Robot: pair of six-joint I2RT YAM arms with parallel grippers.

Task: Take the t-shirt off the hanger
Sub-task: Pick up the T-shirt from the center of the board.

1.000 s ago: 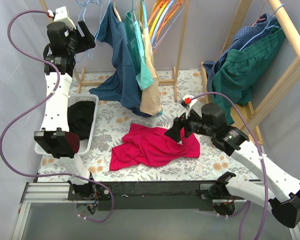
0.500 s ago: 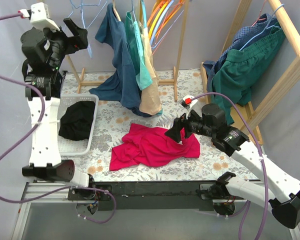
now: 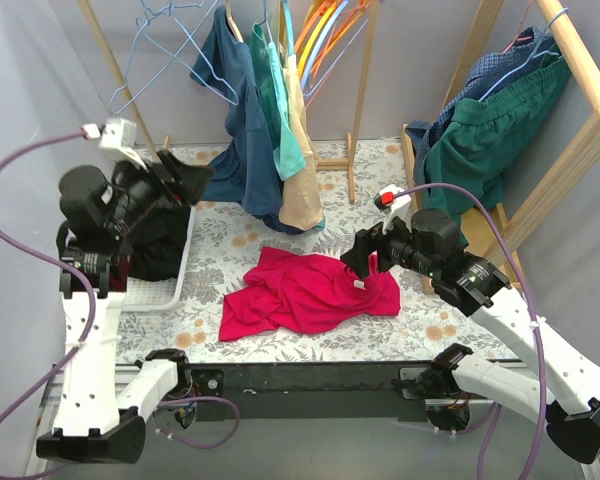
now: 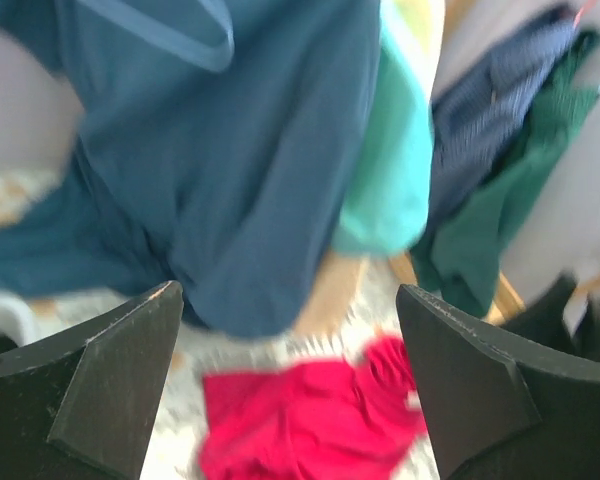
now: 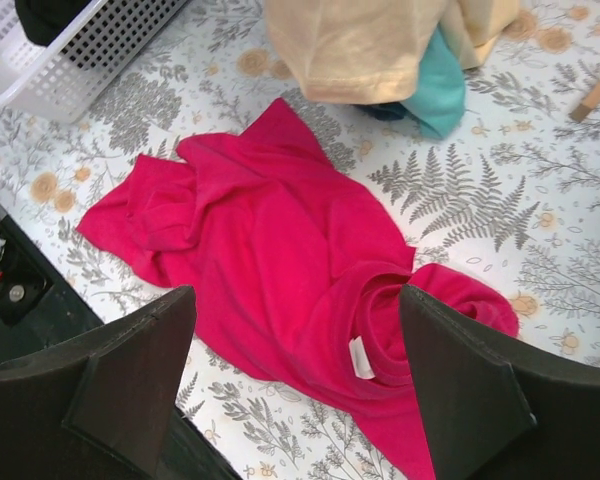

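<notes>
Moved: left arm has swung level from beside the rail; its left end effector (image 3: 185,180) now hangs high over the basket (image 3: 183,250), pointing at the hanging clothes. Right arm has barely shifted.
Left end effector: fingers spread wide, nothing between them.
Right end effector (image 3: 358,262): fingers wide apart, empty, poised well above the collar end of the red t-shirt (image 3: 305,292).
Red t-shirt: crumpled flat on the flowered worktop (image 3: 430,330), off any hanger, collar with its white label toward the right arm.
Hanger (image 3: 165,40): pale blue wire, bare, on the rail at upper left.
Blue garment (image 3: 242,130): hanging beside a teal one (image 3: 285,140).
Basket: holds a black garment (image 3: 160,255).
</notes>
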